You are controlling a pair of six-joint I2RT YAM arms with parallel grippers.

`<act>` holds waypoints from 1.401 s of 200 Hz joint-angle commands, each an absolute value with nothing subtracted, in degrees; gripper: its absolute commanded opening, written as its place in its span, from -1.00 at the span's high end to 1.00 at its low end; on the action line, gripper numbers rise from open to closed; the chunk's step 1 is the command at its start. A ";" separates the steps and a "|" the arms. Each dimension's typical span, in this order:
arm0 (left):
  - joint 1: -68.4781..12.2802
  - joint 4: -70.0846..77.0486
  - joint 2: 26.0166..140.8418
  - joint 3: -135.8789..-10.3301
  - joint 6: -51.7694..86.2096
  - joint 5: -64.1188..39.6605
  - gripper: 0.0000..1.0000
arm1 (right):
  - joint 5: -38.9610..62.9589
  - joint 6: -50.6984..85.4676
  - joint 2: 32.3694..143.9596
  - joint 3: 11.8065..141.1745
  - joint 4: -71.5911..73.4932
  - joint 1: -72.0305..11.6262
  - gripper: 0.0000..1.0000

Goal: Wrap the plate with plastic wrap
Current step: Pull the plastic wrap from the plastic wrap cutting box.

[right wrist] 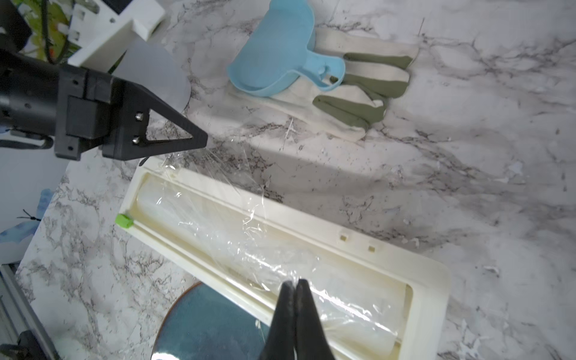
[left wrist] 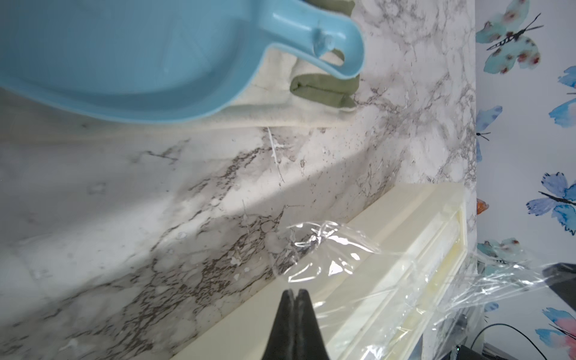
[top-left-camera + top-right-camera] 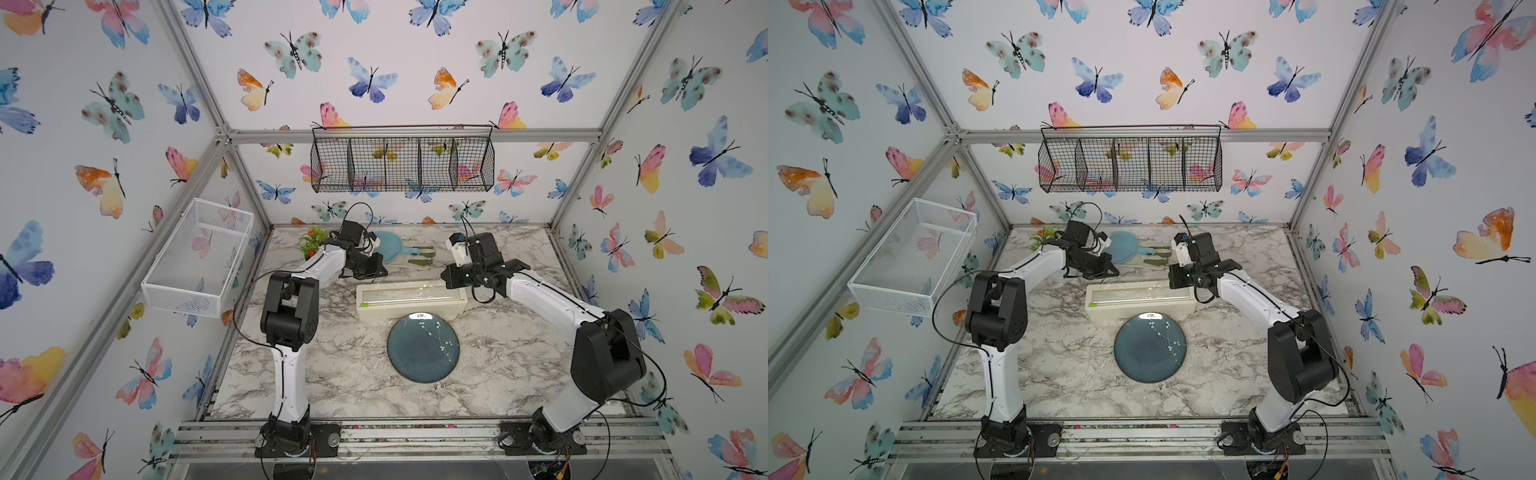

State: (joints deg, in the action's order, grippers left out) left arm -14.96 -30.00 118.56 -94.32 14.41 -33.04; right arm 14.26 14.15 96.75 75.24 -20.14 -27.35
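Two arms work over one marble counter (image 3: 332, 374). One dark teal plate (image 3: 423, 347) lies bare near the counter's middle, just beside the front wall of one cream dispenser box (image 3: 411, 309), which carries one green slider (image 1: 124, 220) at its left end. One sheet of plastic wrap (image 1: 237, 237) lies crinkled over the open box. The left tool (image 2: 294, 293), jaws closed, pinches the sheet's left corner; the right tool (image 1: 294, 283), jaws closed, pinches the wrap near the box's right end. Toward the back edge lie one light-blue paddle-shaped item (image 3: 388, 245), cream glove fabric (image 3: 422, 259) with green fingertips, and one plant (image 3: 311, 241). Two baskets hang on the walls: one black wire basket (image 3: 401, 164), one white mesh basket (image 3: 199, 257).
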 commanded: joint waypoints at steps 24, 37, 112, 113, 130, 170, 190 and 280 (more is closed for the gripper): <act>-13.32 -22.89 108.75 -91.13 18.97 -29.57 1.00 | 12.94 14.90 99.03 83.02 -25.08 -27.44 0.96; -12.94 -20.45 106.67 -89.33 19.99 -29.09 1.00 | 12.45 14.86 99.13 84.37 -25.61 -27.43 0.96; -12.04 -21.49 107.78 -93.87 20.84 -28.48 1.00 | 11.32 13.37 105.14 95.59 -30.17 -26.81 0.96; -12.04 -21.65 107.81 -93.96 20.74 -28.56 1.00 | 11.42 13.37 105.21 95.70 -30.25 -26.81 0.96; -12.04 -22.75 107.48 -93.16 19.95 -25.10 -0.49 | 13.13 13.49 105.16 94.95 -29.82 -26.81 0.96; -11.98 -22.47 110.26 -90.25 18.50 -30.64 -0.97 | 14.29 14.00 102.87 89.35 -26.65 -26.81 0.96; -12.07 -22.73 113.38 -90.09 17.91 -35.53 -0.97 | 14.38 13.89 102.91 89.31 -26.86 -26.81 0.96; -12.39 -25.80 124.44 -92.43 17.56 -49.19 -0.99 | 14.22 13.89 102.55 88.68 -26.26 -26.81 0.96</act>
